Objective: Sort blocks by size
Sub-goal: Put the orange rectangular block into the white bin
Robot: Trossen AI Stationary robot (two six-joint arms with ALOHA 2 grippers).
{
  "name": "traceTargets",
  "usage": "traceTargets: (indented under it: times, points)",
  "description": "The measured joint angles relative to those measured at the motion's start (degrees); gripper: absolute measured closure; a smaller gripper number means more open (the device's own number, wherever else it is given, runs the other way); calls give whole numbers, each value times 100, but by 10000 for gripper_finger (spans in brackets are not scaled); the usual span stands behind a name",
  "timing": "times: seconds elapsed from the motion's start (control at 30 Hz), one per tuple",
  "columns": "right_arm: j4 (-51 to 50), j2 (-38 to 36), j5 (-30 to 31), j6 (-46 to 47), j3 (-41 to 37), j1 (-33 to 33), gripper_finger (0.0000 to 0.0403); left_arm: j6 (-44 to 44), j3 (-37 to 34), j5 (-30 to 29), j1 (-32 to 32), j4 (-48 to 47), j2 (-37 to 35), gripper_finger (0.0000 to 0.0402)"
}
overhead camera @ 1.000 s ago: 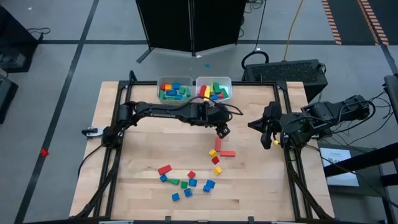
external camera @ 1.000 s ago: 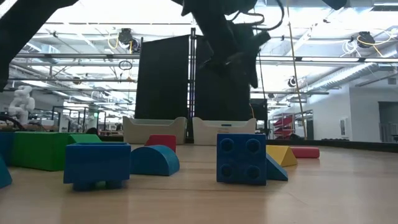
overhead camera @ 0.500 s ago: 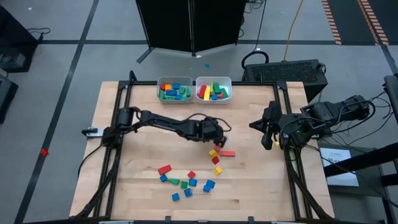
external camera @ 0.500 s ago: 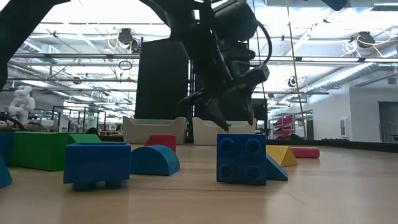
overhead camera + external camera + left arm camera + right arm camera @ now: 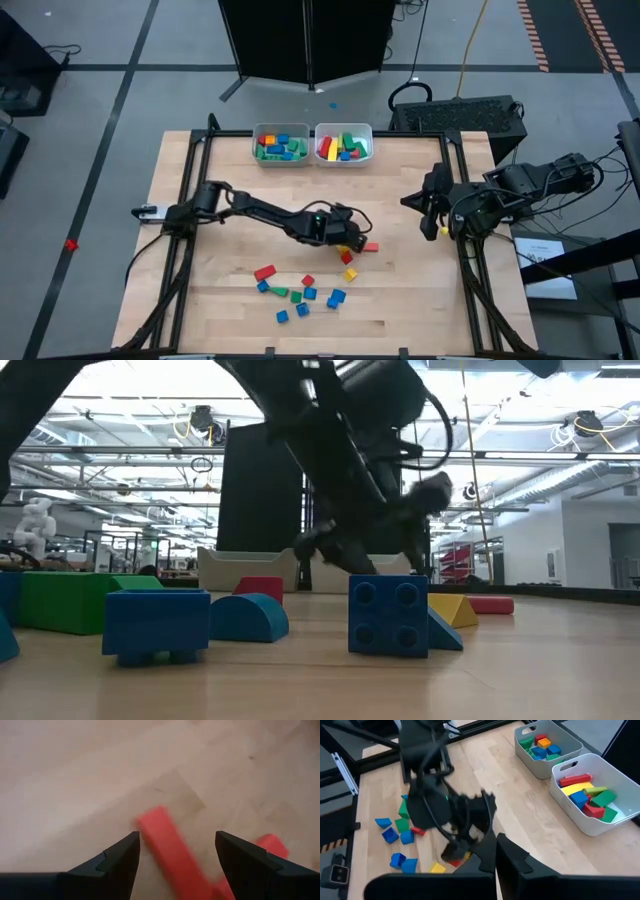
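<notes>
Blocks [image 5: 300, 292] are scattered on the near part of the tabletop [image 5: 180, 300], with more of them sorted into two pale bins [image 5: 343, 145] at its far edge. A long red bar [image 5: 167, 851] is seen lying flat on the wood between the spread fingers [image 5: 120, 860] of the left claw [image 5: 345, 238], which is lowered close over the middle of the tabletop; no contact between fingers and bar can be made out, and nothing is gripped. Another red bar [image 5: 271, 845] lies just beside the first one's near end. Yellow and red blocks [image 5: 349, 264] sit just nearer than the claw. The right claw [image 5: 428, 203] is parked, clenched and empty, over the right edge of the tabletop, well apart from the blocks.
</notes>
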Motion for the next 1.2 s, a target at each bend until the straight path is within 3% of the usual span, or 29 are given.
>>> traceTargets:
  times: [0.13, 0.3, 0.4, 0.8, 0.97, 1.2]
  points:
    - [-3, 0, 2, 123, 0, 0, 403, -204, 17, 215, -34, 472, 361, 143]
    - [-4, 0, 0, 208, 0, 0, 403, -741, 50, 377, -27, 225, 552, 144]
    - [-4, 0, 1, 187, 0, 0, 403, -602, 50, 517, -25, 133, 559, 157]
    - [31, 0, 2, 160, 0, 0, 403, 486, 32, 371, -62, -114, 569, 312]
    - [43, 0, 2, 163, 0, 0, 403, 650, 38, 719, 65, -249, 429, 316]
    - [89, 0, 30, 52, 0, 0, 403, 1279, 214, 735, 271, -688, -217, 316]
